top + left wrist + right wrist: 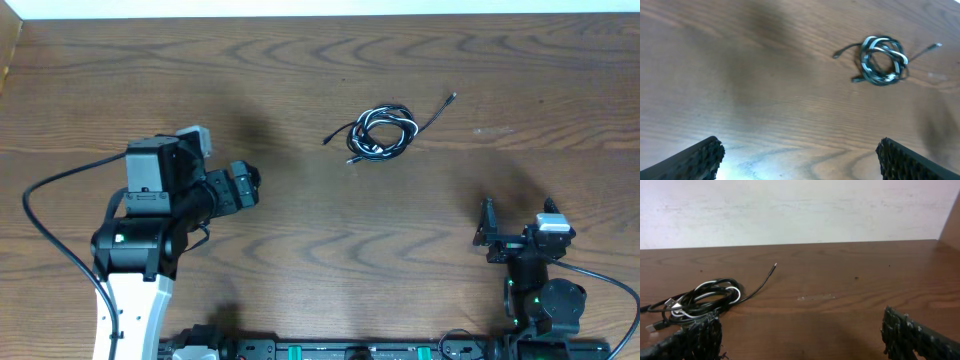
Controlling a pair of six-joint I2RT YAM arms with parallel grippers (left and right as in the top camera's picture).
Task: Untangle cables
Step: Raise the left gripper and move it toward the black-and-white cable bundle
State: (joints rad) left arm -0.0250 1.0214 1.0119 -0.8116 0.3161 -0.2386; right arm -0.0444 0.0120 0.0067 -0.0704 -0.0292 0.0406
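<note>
The cables (pixel 383 133) lie in one small coiled bundle of black cords and a white cord on the wooden table, right of centre and toward the back, with loose plug ends sticking out left and upper right. The bundle also shows in the left wrist view (pixel 882 61) and the right wrist view (pixel 702 300). My left gripper (pixel 245 186) is open and empty, left of the bundle and well apart from it; its fingers frame bare wood (pixel 800 160). My right gripper (pixel 490 232) is open and empty, in front of and right of the bundle (pixel 802 335).
The wooden table (pixel 330 250) runs to a white wall (pixel 800 210) at the back. The arm bases and a black rail (pixel 340 350) stand along the front edge. A thick black arm cable (pixel 40 225) loops at the left.
</note>
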